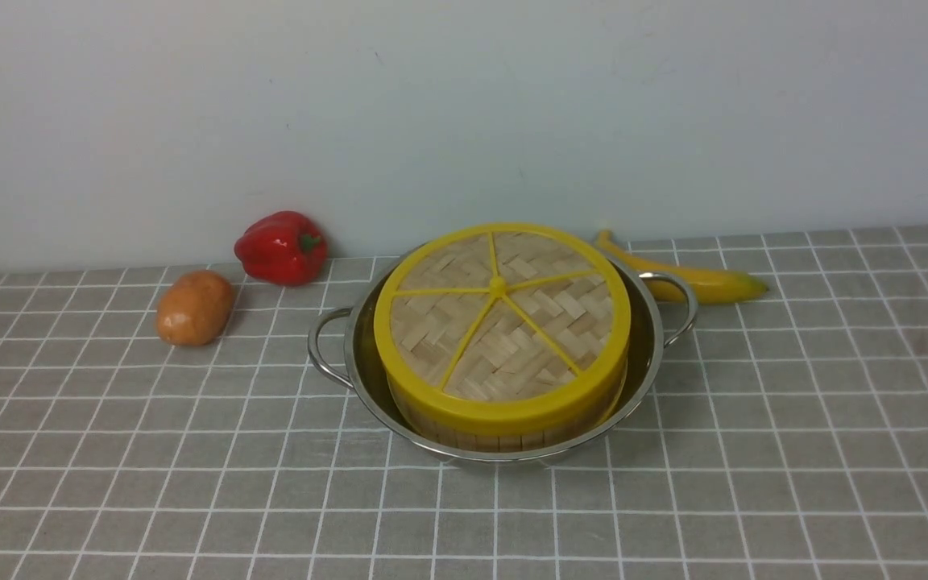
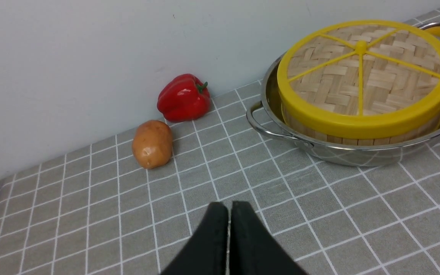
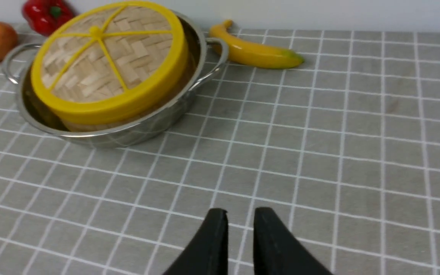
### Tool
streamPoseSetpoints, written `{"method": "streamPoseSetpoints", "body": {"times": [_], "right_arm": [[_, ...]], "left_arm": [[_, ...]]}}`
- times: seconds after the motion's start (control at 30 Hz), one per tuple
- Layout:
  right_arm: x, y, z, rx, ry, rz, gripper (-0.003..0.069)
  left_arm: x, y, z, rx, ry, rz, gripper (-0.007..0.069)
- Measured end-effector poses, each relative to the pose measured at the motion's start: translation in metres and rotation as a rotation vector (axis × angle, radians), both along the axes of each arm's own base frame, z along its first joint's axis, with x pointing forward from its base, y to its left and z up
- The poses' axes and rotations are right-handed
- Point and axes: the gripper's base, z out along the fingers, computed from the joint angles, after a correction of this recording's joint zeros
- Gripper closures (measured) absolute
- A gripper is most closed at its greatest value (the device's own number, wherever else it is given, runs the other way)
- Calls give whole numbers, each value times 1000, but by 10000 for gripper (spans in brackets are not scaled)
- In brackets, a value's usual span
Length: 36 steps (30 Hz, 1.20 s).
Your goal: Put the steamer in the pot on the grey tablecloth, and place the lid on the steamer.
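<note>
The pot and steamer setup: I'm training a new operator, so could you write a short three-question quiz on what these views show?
1. True or false: the lid lies on the steamer, which sits inside the pot.
2. Which item lies behind the pot on its right-hand side in the front view? A) potato B) banana C) red pepper
3. Fill in: neither the left gripper nor the right gripper holds ____.

Key
1. True.
2. B: the banana; the potato and red pepper lie left of the pot on the grey tablecloth.
3. Anything; both hang over bare cloth.
</note>
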Motion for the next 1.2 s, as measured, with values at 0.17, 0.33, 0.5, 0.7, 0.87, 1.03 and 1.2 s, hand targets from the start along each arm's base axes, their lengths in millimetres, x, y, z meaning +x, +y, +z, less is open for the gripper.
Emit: {"method": "streamPoseSetpoints", "body": {"times": [0.17,0.33,0.5,0.7,0.87,1.03,1.2], "right_arm": [[-2,7,0,83,30,38,504],[-4,11,0,140,52,65,485],[-6,15,1,188,68,88,470],[-7,17,1,220,78,103,457],[-7,18,2,237,83,111,441],[-7,19,2,238,81,113,426],[-7,19,2,226,76,120,420]], "left_arm": [[0,0,0,0,0,0,606],[0,1,0,22,-9,3,598],[-5,9,2,81,-50,98,581],[-21,19,-6,104,-137,232,571],[-17,15,-33,138,-280,223,561],[1,0,-65,147,-362,116,561],[10,-9,-105,11,-303,70,557]]}}
